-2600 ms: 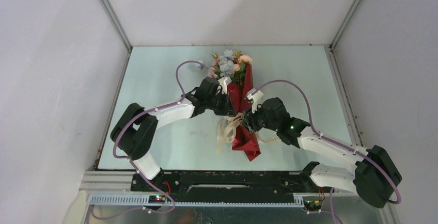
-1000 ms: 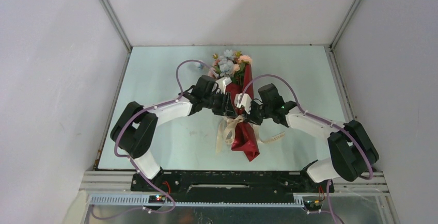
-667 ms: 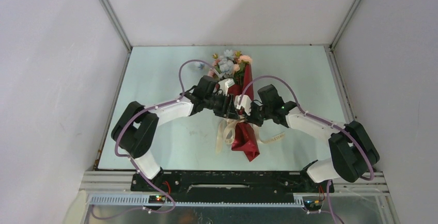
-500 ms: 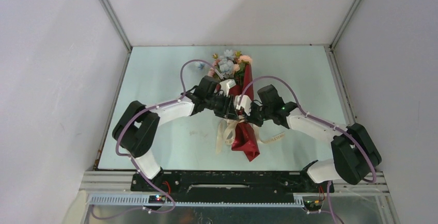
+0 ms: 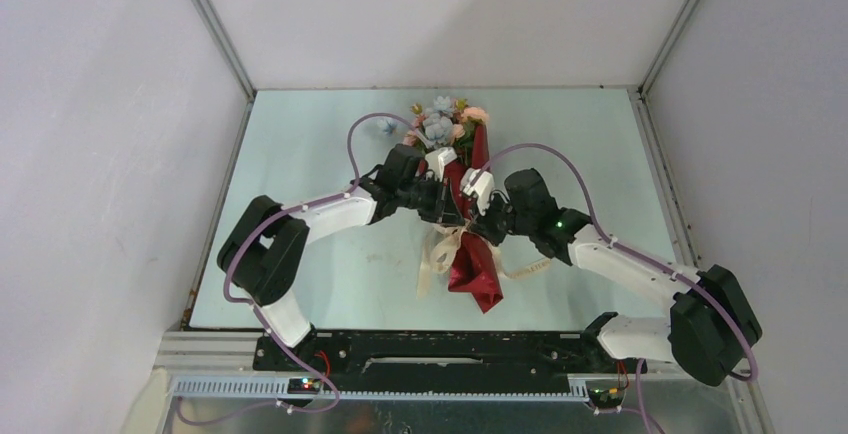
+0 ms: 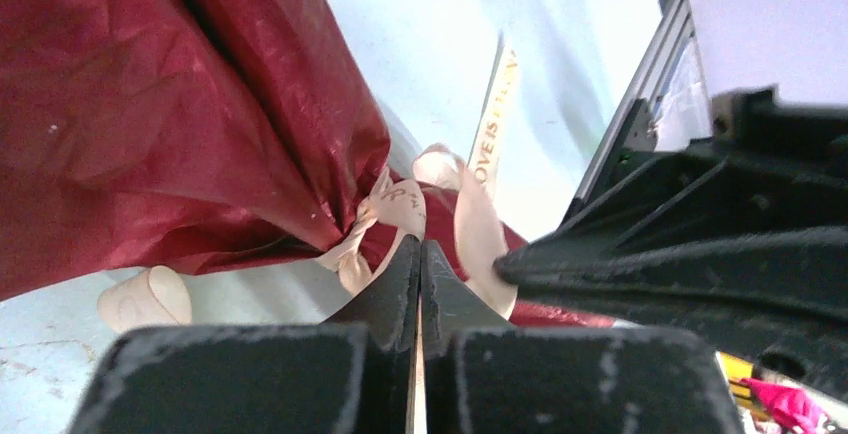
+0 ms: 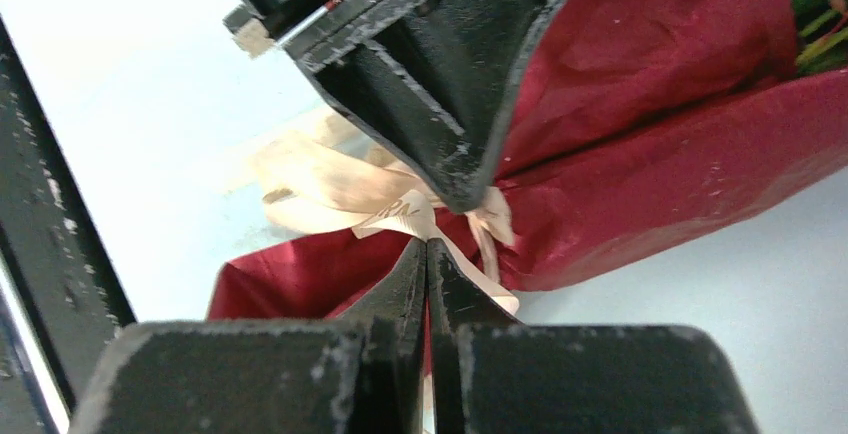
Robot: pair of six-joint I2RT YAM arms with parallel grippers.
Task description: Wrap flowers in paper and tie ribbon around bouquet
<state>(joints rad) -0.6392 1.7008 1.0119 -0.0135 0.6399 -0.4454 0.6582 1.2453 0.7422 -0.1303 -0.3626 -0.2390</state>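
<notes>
The flowers [image 5: 441, 126] lay along the middle of the table [image 5: 300, 154], heads towards the far wall. Their stems were rolled inside the paper [image 5: 474, 276]. The paper's red face was outermost, and it flared open again at the near end. The ribbon [image 5: 437, 252] was drawn about the narrow waist of the wrap and knotted there. Cream loops and tails spilled onto the table on the left arm's side, and one printed tail trailed off to the right.

The left gripper [image 6: 420, 246] had come in at that waist from its own side. Its jaws were pressed flat together, and the tips sat right against the knot. The right gripper [image 7: 427, 247] was pinched tight in just the same way (its tips seemed to touch the ribbon under the knot, as far as I could see). I could not tell whether either had a strand nipped between its fingers. The two stood just beside each other over the waist.
</notes>
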